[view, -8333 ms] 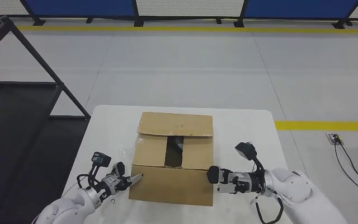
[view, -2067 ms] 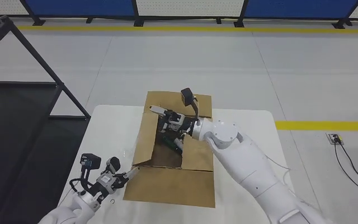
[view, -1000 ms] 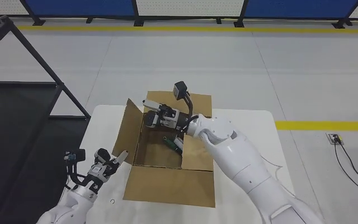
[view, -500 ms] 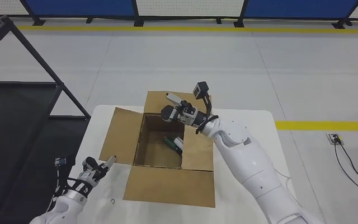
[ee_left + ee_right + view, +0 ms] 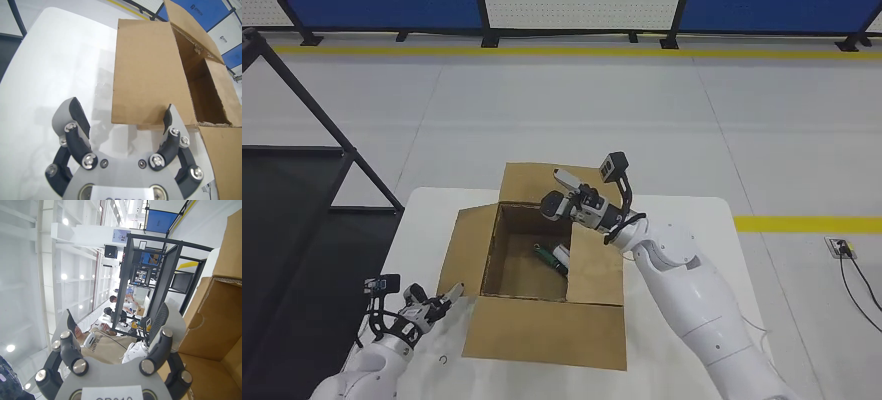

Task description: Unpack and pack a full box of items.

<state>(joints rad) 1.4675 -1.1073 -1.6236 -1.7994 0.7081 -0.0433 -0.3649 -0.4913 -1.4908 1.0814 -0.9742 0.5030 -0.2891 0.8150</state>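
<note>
On the white desk [image 5: 432, 230], about the middle, sits the big brown cardboard box [image 5: 542, 335]; three of its flaps are folded open, and the right flap [image 5: 594, 268] lies over part of the hole; down inside lies a small green and white thing [image 5: 552, 256], too small to name; so I think the opening is nearly done, the taking out has not begun, and the putting back comes after that; the right hand [image 5: 551, 190] hangs over the far edge of the box, wide open, holding nothing; the left hand [image 5: 121, 104] is over the near left part of the desk, wide open too and holding nothing, one finger just beside the left flap [image 5: 464, 250]; the box is plain brown, with no label I can see.
</note>
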